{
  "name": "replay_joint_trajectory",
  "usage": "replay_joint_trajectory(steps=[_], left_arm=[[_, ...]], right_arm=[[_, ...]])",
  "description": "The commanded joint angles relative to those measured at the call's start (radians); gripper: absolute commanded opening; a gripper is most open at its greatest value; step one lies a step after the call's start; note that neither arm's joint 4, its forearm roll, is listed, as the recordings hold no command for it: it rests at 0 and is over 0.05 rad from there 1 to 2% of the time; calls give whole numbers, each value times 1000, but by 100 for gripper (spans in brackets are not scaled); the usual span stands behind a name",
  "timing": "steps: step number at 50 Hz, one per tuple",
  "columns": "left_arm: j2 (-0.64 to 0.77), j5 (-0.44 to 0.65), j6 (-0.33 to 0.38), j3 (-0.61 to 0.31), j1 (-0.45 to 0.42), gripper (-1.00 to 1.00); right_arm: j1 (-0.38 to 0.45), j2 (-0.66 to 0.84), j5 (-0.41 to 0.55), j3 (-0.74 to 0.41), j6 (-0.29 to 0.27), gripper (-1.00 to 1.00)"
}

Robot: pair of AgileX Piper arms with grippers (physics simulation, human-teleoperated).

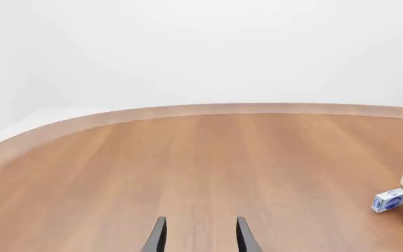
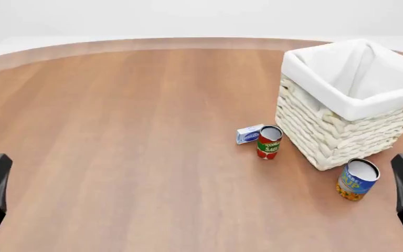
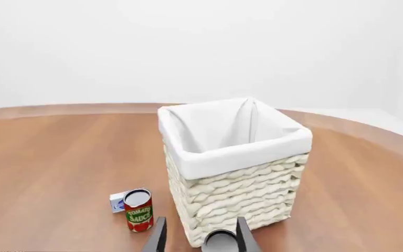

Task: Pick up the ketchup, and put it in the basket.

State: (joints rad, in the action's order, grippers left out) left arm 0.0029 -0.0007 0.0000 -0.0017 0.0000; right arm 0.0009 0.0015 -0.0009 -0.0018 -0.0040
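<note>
Table (image 2: 117,131) scene with the basket (image 2: 327,139) as landmark. The ketchup appears in no view: it is not on the table around the basket, and the visible part of the basket's cloth-lined interior shows nothing. Its position, heading and long axis therefore cannot be told. As a judgement only, a ketchup container is probably light, smooth and somewhat yielding, best taken across its middle with moderate pressure. A tomato sauce can (image 2: 268,143) and a small blue-white box (image 2: 249,134) stand just beside the basket's near-left wall; a blue-and-orange can (image 2: 356,180) stands at its near corner. The left tool (image 1: 200,239) and right tool (image 3: 200,236) both have fingers spread, grasping nothing.
</note>
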Motion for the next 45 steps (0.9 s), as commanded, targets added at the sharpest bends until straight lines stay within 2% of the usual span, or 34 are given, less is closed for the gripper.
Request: replay_joint_trajectory(steps=[1, 8, 14, 17, 26, 29, 42, 43, 45], left_arm=[[5, -1, 0, -3, 0, 100], [5, -1, 0, -3, 0, 100], [5, -1, 0, -3, 0, 100], [5, -1, 0, -3, 0, 100], [5, -1, 0, -3, 0, 100], [5, -1, 0, -3, 0, 100], [5, -1, 0, -3, 0, 100], [5, -1, 0, -3, 0, 100], [5, -1, 0, -3, 0, 100]], right_arm=[[1, 2, 2, 0, -9, 100], [7, 0, 5, 0, -8, 100], [21, -1, 2, -9, -31, 100], [21, -1, -5, -24, -64, 100], [47, -1, 30, -71, -56, 100], [63, -1, 33, -91, -71, 100], [160, -1, 68, -155, -104, 100], [212, -1, 72, -166, -128, 100], [237, 0, 66, -162, -144, 100]])
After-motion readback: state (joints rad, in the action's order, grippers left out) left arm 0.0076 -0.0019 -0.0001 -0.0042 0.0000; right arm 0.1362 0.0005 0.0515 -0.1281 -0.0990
